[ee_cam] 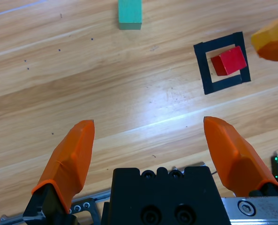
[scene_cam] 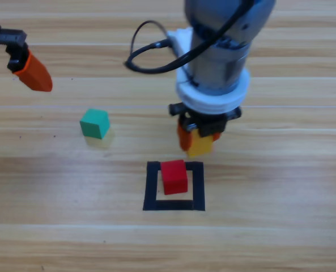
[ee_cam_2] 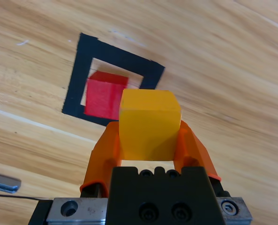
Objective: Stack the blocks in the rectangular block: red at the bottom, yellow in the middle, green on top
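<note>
Yellow cube [scene_cam: 201, 145] clamped between jaws of right pincer [scene_cam: 197, 137], off the worktop [scene_cam: 281, 187], just beyond the far edge of the tape square [scene_cam: 174, 205]. Red cube [scene_cam: 174, 176] sits inside the square, nearer its far side. Risk: lowered off-centre, yellow clips red's edge and shoves or tips it. Green cube [scene_cam: 94, 123] well left. Left pincer [scene_cam: 32, 71] waits wide, holding nothing.

Three cubes in play: one red cube [scene_cam: 174, 176], one yellow cube [scene_cam: 200, 145], one green cube [scene_cam: 94, 123]. One black tape square [scene_cam: 152, 188] on the wooden surface [scene_cam: 281, 187]. Two end effectors: left end effector [scene_cam: 32, 71], right end effector [scene_cam: 197, 137], each with two orange jaws.
</note>
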